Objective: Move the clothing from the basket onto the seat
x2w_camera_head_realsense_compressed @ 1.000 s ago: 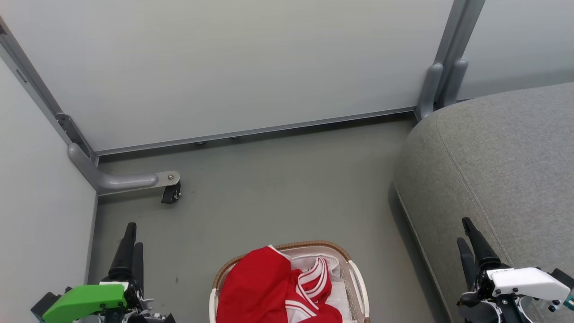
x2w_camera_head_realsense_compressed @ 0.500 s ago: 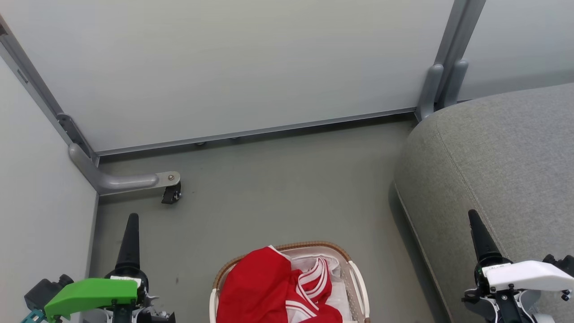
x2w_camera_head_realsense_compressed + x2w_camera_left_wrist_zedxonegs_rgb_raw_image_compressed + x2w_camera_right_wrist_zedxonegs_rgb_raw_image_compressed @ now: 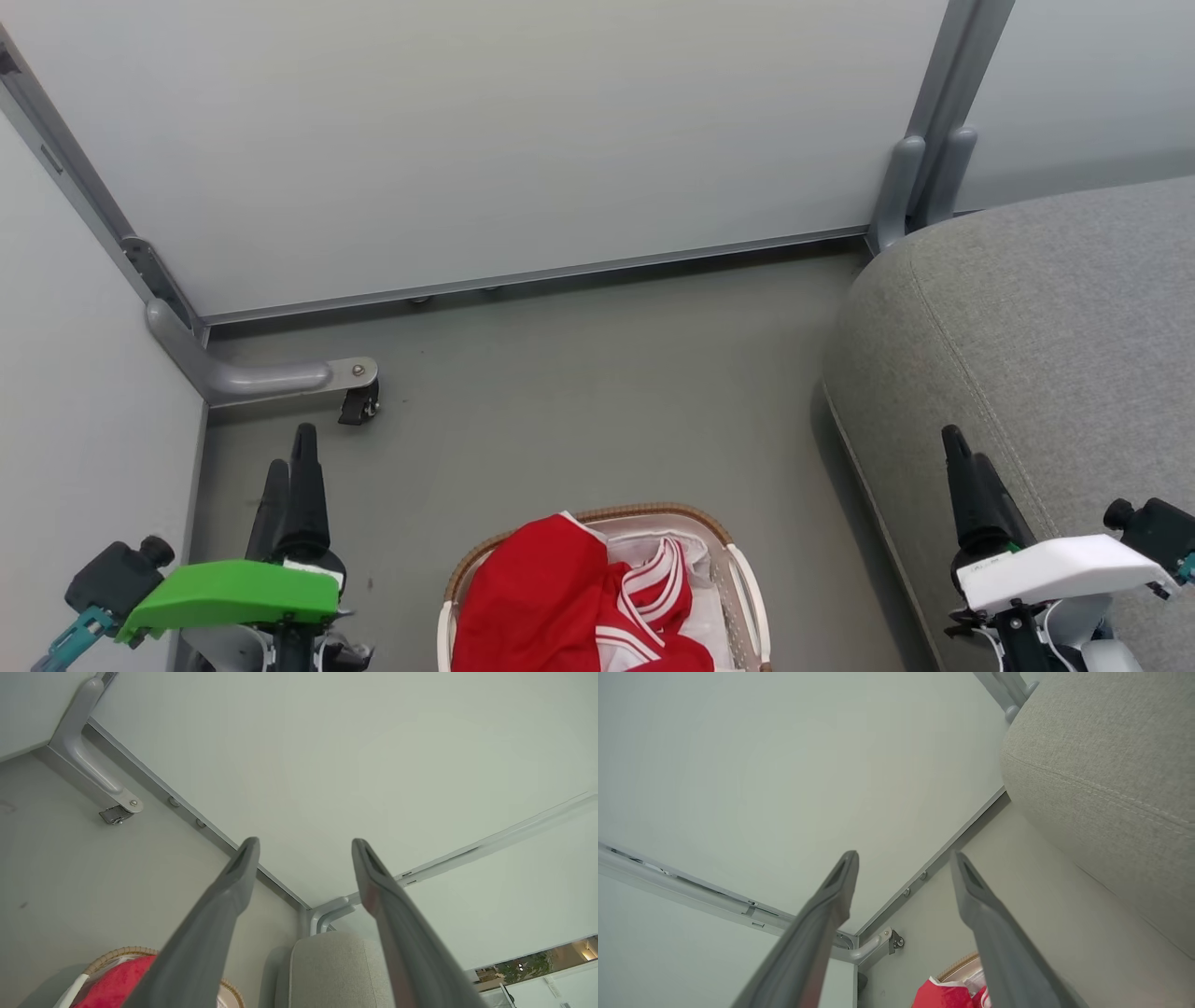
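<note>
Progress nil | clothing (image 3: 546, 597) heaped in basket (image 3: 616, 511) | seat (image 3: 1046, 317), right of basket, carries none | my left pincer (image 3: 304, 843) and right pincer (image 3: 903, 855) spread, empty, flanking basket

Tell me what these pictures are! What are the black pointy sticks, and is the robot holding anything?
These come from a robot with two arms. One picture is from a camera on its head, looking down at the floor. The other two are from cameras on its wrists, looking along its fingers. The pointy dark sticks are its grippers, like hands with two fingers: the left gripper by the green cover, the right gripper by the white cover. Both are open and hold nothing. The red and white clothing lies in the basket on the floor. The grey seat stands to the right of it.
</note>
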Motion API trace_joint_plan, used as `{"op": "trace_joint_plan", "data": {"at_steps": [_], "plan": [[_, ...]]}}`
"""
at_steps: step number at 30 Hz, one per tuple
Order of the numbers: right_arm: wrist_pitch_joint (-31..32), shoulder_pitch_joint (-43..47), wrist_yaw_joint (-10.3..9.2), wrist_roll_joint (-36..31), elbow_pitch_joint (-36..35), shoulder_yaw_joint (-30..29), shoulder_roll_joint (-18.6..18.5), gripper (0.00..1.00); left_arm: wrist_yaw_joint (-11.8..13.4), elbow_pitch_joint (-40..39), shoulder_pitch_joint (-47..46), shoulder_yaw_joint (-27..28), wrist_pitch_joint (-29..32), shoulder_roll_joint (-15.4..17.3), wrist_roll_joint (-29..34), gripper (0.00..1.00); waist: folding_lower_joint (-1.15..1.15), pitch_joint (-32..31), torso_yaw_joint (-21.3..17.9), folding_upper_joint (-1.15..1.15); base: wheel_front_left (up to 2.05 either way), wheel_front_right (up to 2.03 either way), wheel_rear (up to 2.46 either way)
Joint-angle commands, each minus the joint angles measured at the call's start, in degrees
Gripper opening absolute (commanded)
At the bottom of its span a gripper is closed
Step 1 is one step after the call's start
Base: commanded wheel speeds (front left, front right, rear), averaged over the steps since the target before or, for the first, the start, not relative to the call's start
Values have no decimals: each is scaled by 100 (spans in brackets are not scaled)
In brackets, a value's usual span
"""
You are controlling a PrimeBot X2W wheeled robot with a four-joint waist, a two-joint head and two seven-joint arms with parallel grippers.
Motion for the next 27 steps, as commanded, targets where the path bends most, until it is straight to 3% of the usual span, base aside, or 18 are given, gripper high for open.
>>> {"op": "trace_joint_plan", "data": {"at_steps": [1, 11, 27], "plan": [[-70, -14, 1, -315, -129, 52, -52, 100, 36, -114, 31, -64, -58, 35, 276, 100, 0, -3, 2, 0, 0, 0, 0], [-257, 82, 2, -1267, -145, 168, -61, 100, 187, -104, 176, -312, -243, 43, 1363, 100, 0, -15, 11, 0, 0, 0, 0], [-522, 165, 2, -2465, -41, 241, -74, 100, 297, -1, 330, -436, -508, 53, 2471, 100, 0, -19, 27, 0, 0, 0, 0]]}}
